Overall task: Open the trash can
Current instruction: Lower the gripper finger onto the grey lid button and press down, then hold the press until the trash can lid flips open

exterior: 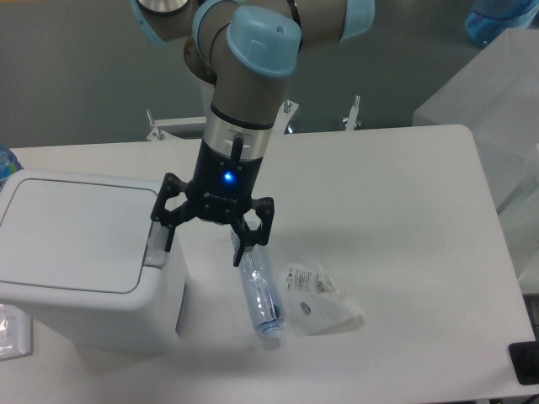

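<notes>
The trash can point(80, 257) is a large white boxy bin at the left of the table, its flat lid point(72, 231) down. Its grey push-button tab point(155, 247) sits at the lid's right edge. My gripper point(205, 240) hangs from the arm just right of the bin, fingers spread open and empty. Its left finger point(168, 233) is at the tab; I cannot tell if it touches. The right finger point(239, 251) hangs over the table beside the bin.
A clear plastic bottle point(262, 299) lies on the table just below the gripper. A clear plastic bag with small parts point(318, 296) lies to its right. A blue object point(7, 162) shows at the far left edge, a dark object point(525, 362) at the lower right.
</notes>
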